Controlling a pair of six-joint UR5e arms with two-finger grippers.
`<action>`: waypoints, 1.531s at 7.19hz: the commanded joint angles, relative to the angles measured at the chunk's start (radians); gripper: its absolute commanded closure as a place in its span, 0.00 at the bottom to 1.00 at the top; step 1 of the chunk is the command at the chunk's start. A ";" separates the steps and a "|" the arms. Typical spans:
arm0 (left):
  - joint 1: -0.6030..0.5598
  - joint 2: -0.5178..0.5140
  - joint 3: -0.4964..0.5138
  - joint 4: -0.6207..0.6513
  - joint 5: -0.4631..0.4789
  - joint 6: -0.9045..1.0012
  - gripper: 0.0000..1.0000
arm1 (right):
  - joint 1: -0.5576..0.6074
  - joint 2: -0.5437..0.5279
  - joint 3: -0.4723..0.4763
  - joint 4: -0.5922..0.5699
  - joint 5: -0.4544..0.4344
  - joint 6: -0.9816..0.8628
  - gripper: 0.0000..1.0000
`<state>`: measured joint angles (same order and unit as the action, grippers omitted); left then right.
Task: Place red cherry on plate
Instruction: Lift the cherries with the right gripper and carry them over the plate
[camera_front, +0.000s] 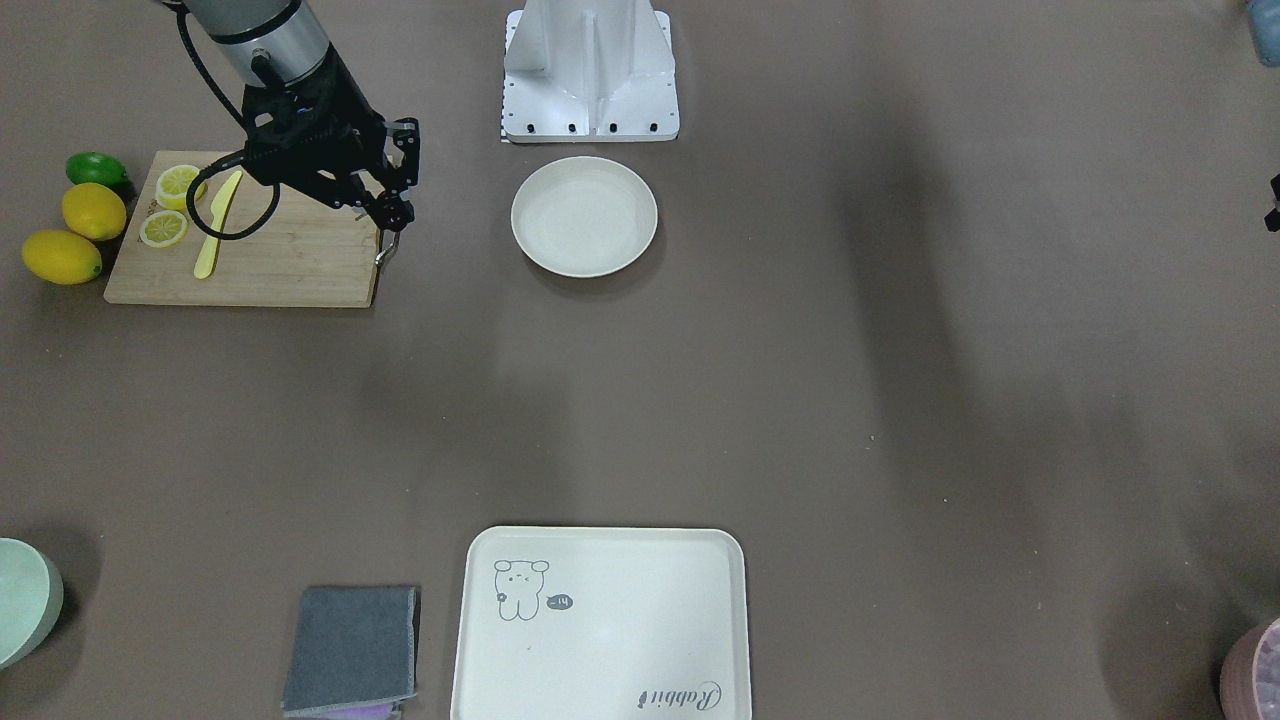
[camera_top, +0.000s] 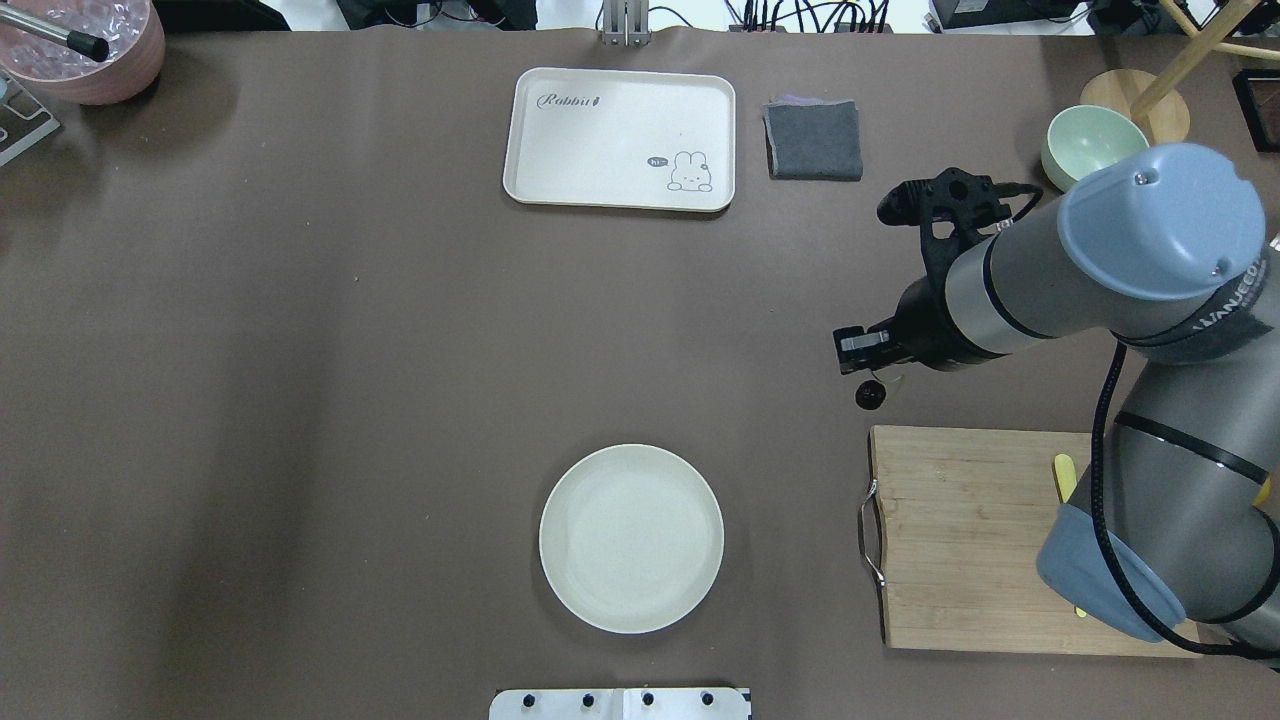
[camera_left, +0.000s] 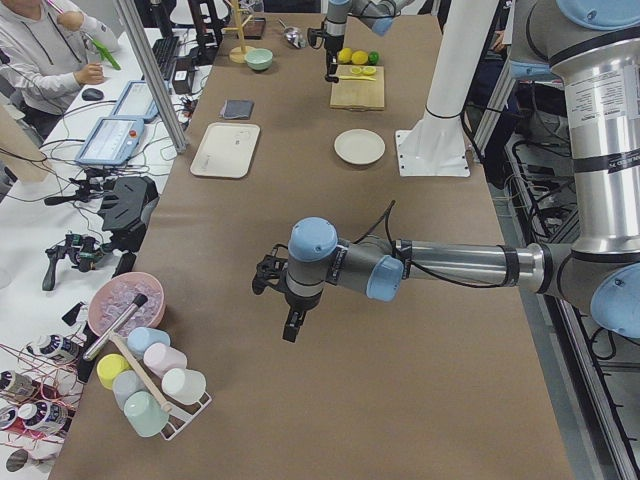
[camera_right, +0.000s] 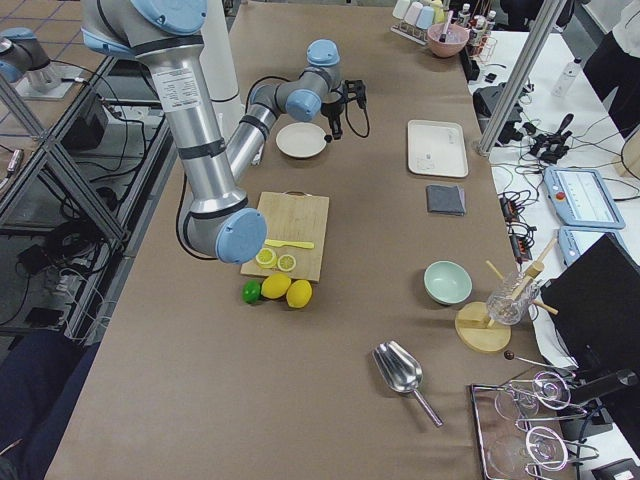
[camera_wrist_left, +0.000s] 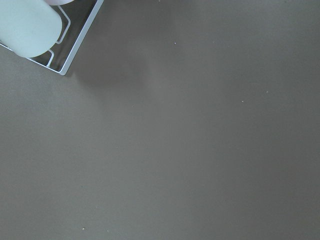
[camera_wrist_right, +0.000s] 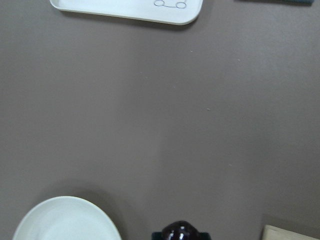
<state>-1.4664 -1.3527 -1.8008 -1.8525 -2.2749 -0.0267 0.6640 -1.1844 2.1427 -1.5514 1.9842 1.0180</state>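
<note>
The red cherry (camera_top: 870, 395) is tiny and nearly black, and hangs under my right gripper (camera_top: 872, 372), which is shut on it just past the far left corner of the cutting board. In the right wrist view the cherry (camera_wrist_right: 181, 231) sits at the bottom edge. The plate (camera_wrist_right: 65, 220) shows to its lower left. The round cream plate (camera_top: 631, 538) lies bare near the robot's base, well to the left of the right gripper. The left gripper (camera_left: 290, 325) shows only in the exterior left view, hanging over bare table. I cannot tell if it is open or shut.
A wooden cutting board (camera_top: 970, 530) carries lemon slices and a yellow knife (camera_front: 215, 225), with lemons (camera_front: 92, 210) beside it. At the far side lie a cream tray (camera_top: 620, 138), a grey cloth (camera_top: 813, 139) and a green bowl (camera_top: 1090, 140).
</note>
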 joint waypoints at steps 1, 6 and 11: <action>0.001 0.000 0.003 -0.001 0.002 -0.001 0.02 | -0.102 0.115 -0.017 -0.001 -0.052 0.068 1.00; 0.001 0.001 0.008 -0.001 0.000 0.004 0.02 | -0.481 0.117 -0.240 0.169 -0.499 0.148 1.00; 0.001 -0.002 0.003 0.004 0.000 0.002 0.02 | -0.515 0.114 -0.245 0.157 -0.570 0.240 0.00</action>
<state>-1.4650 -1.3533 -1.7955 -1.8508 -2.2749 -0.0233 0.1423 -1.0649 1.8901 -1.3862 1.4177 1.2593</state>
